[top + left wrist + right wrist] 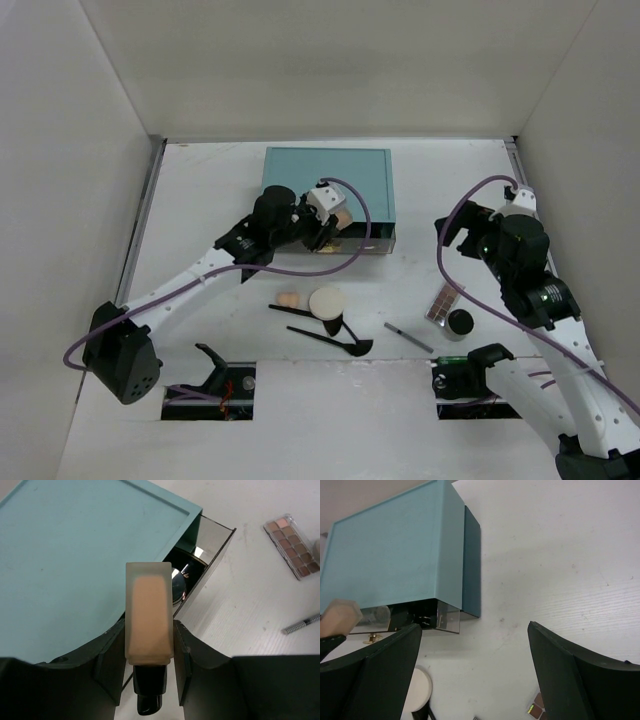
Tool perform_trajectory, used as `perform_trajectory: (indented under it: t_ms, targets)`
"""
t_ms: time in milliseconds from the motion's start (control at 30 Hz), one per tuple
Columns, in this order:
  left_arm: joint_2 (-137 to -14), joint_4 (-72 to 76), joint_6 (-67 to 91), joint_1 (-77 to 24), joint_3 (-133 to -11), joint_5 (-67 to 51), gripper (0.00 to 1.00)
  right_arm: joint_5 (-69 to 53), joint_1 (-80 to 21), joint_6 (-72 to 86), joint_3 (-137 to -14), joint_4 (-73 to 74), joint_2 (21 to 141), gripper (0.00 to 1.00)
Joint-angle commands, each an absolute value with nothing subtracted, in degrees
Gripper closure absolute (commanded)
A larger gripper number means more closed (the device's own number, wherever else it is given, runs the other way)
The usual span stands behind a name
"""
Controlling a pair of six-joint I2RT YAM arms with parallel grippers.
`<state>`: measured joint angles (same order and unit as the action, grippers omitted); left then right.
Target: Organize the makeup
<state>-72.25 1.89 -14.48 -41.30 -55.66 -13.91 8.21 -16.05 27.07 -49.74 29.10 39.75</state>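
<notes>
White table (200, 200) w/ white walls all round. Big teal box (325, 185) sits near the back, & its drawer (210, 555) is pulled out a bit at the front. Something round, black & shiny lies inside the drawer.

L gripper (149, 647) is up at the front of the box, pinching a bottle (149, 617) btwn its two fingers. Bottle is frosted w/ tan stuff inside & a black cap at the near end. It is off the table, & its far end points at the open drawer.

R gripper (474, 630) is off to the right of the box, fingers spread wide w/ nothing btwn them, above bare table.

Rest of the makeup lies on the table in front of the box:
- peach sponge (288, 298) just beside the round cream puff (326, 301)
- two black brushes (330, 340) by the puff
- pencil (408, 337) more to the right, by itself
- palette (445, 303) & black jar (460, 323) close together on the right
</notes>
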Motion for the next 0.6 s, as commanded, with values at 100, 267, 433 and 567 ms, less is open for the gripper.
perform_trajectory:
  t_ms: [100,267,433,567]
  targets:
    - [-70.75,6.24,-24.16,-33.98,-54.06,-39.96,1.0,5.89,-15.95,26.98,-49.48,26.02,39.29,0.08]
    - [-73.03,4.93,-27.15,-29.14,-53.7,-48.15,1.0,4.4,-15.95,26.98,-49.48,26.02,38.67,0.08]
    - [-74.79,3.69,-31.2,-28.7,-55.19,-47.29,1.0,3.17,-15.69,27.42,-48.61,26.02,37.36,0.08]
    - [-76.9,2.46,-32.61,-28.08,-56.95,-47.02,1.0,2.9,-15.16,27.86,-47.64,26.02,36.13,0.08]
